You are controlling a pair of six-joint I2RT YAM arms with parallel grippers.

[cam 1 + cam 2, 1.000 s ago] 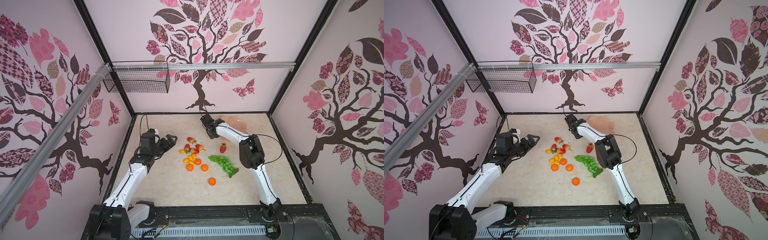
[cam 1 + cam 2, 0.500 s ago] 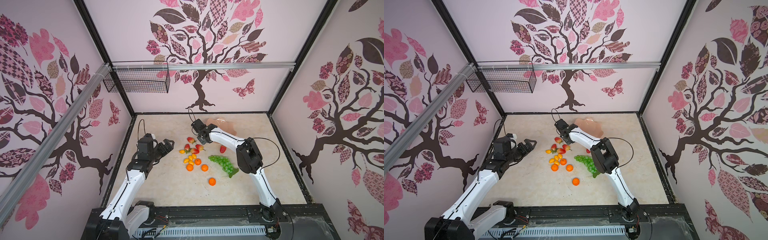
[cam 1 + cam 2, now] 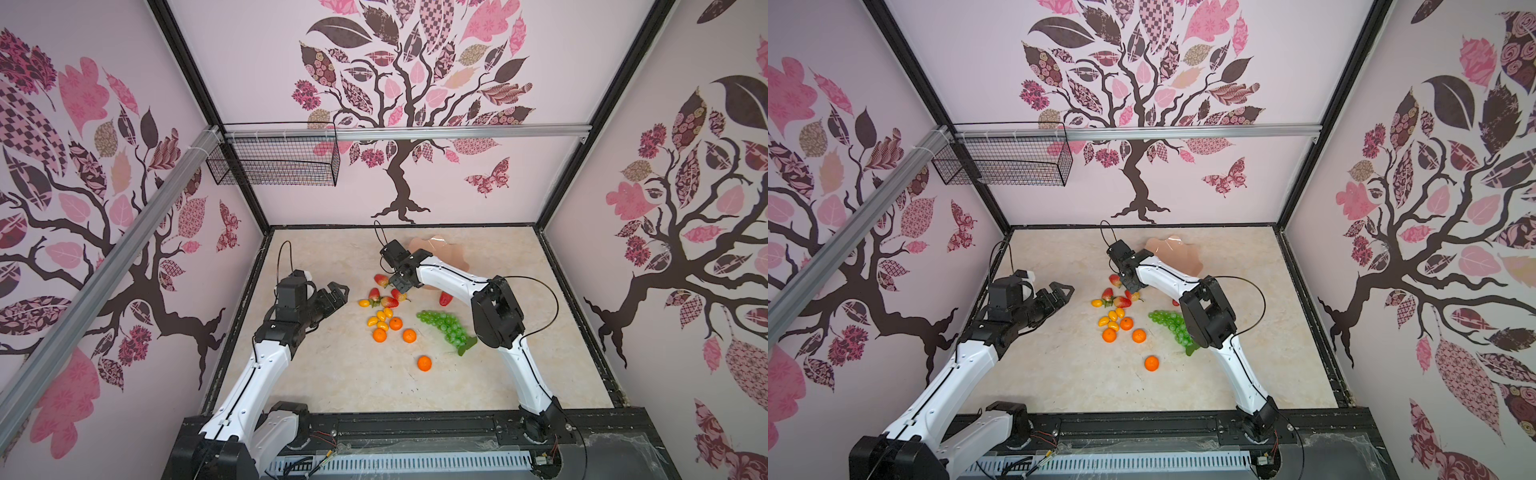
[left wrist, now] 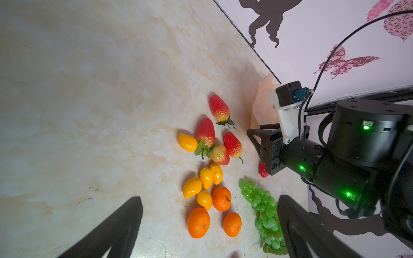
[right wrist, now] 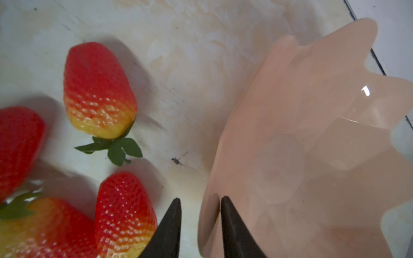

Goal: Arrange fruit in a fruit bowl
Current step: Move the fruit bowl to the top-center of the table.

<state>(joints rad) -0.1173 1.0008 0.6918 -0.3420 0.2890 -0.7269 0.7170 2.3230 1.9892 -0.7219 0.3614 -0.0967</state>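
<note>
**Bimanual cell, top and wrist views.** The fruit bowl stands on the worktop near the back wall. All the fruit lies outside it, toward the front.

- **Right gripper**: low at the bowl's rim on the side facing the fruit. Its jaws are slightly parted astride the rim, one inside the dish and one outside with a visible gap, so they clamp nothing.
- **Left gripper**: above the worktop on the left of the fruit, jaws wide open and empty.
- **Strawberries**: clustered just beside the right gripper, with one more lying against the right arm.
- **Tomatoes** and **tangerines**: grouped in front of the strawberries, with one tangerine apart and nearer the front.
- **Grape bunch**: to the right of the tangerines.
</note>
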